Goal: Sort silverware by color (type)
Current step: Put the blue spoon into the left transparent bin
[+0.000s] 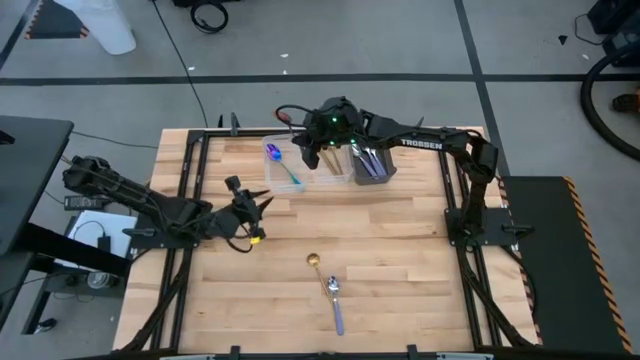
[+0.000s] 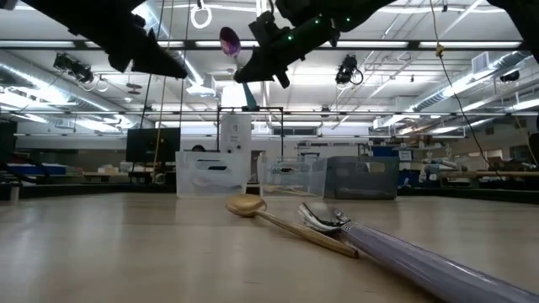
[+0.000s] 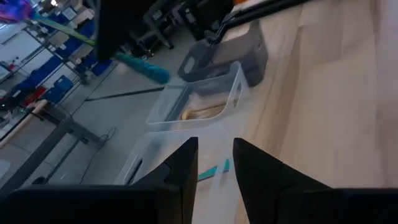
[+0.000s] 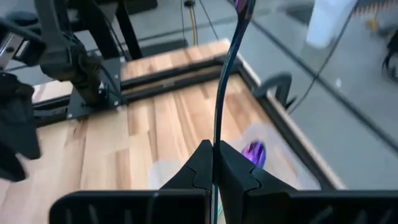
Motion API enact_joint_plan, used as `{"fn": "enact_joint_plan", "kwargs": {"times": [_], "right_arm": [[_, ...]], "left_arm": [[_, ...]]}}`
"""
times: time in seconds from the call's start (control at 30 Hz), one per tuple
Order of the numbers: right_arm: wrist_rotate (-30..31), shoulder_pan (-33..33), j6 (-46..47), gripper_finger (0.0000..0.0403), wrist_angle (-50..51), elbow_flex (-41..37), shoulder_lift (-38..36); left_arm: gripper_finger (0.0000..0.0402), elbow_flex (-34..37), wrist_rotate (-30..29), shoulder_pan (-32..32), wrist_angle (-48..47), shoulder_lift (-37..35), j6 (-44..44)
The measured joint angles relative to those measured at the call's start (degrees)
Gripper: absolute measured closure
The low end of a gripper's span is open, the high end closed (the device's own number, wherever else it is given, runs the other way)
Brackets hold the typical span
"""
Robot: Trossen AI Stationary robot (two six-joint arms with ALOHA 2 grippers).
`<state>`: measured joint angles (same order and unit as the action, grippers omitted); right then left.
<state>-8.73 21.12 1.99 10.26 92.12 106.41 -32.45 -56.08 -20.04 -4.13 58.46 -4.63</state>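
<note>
Wooden planks form the table (image 1: 400, 250), framed by black rails, standing on a grey floor in a large hall with bright ceiling lights. Three bins sit along the far edge: two clear bins (image 1: 310, 165) and a dark grey bin (image 1: 372, 163). Right end effector (image 4: 214, 163), raised above the clear bins, is clenched on the teal handle of an iridescent spoon (image 4: 229, 68), bowl pointing away from the fingers; a second iridescent spoon (image 1: 281, 163) lies in the clear bin below. Left end effector (image 1: 250, 207) hovers over the table's left part, fingers released. Near the front edge lie a gold spoon (image 1: 314, 263) and a silver spoon (image 1: 335, 298), touching.
</note>
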Motion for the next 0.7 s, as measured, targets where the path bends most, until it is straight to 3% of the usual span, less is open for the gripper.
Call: {"fn": "enact_joint_plan", "kwargs": {"times": [0.43,0.57,0.7], "right_arm": [[-0.11,-0.41,8.06,0.0386,7.24,-0.04,0.16],[-0.27,-0.37,9.01,0.0386,7.60,-0.07,0.95],[0.34,-0.09,10.06,0.0386,6.84,-0.11,2.40]], "left_arm": [[0.0292,-0.02,11.26,6.13,0.04,0.02,-13.27],[0.0292,-0.02,12.50,5.92,0.05,0.02,-19.28],[0.0292,-0.02,12.49,5.96,0.86,0.03,-19.55]]}}
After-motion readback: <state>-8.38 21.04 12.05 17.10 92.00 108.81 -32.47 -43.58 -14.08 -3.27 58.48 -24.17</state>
